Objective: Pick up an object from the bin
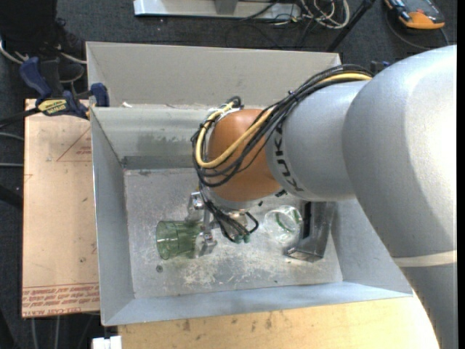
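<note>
Lighting is bright and even, falling from overhead. The arm's grey shell (392,137) takes the strongest light and is near white along its upper curve. The orange cover (243,158) carries a soft sheen with no hard glare. The bin (211,71) has a pale, evenly lit back wall. A darker band of shadow lies across its inner rear slope, and the arm throws soft-edged shade over the floor beneath it. The green glass (173,240) lets light through and glints faintly. The surrounding carpet (109,13) is dim.
</note>
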`<state>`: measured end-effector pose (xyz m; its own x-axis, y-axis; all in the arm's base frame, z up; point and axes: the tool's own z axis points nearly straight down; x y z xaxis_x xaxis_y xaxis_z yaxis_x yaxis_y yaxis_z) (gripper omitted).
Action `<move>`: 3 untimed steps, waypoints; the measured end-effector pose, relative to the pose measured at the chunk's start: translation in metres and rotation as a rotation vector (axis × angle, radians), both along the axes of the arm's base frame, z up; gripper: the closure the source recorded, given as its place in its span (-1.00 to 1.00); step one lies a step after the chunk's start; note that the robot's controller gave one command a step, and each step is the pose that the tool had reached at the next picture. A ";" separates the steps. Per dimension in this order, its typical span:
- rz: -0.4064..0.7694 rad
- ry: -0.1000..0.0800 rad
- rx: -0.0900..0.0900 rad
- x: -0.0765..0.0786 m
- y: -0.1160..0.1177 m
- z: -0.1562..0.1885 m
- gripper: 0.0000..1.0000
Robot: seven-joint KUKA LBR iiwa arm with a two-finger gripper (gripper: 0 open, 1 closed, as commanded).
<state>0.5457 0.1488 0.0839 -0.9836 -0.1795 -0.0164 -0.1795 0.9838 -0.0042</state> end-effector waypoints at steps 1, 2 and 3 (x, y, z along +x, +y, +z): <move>0.000 0.000 0.000 0.000 0.000 0.001 1.00; 0.096 0.006 0.003 0.022 0.007 0.026 1.00; 0.245 0.029 -0.001 0.023 0.005 0.026 1.00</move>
<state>0.5687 0.1541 0.1099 -0.9109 -0.4124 0.0115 -0.4124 0.9110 0.0031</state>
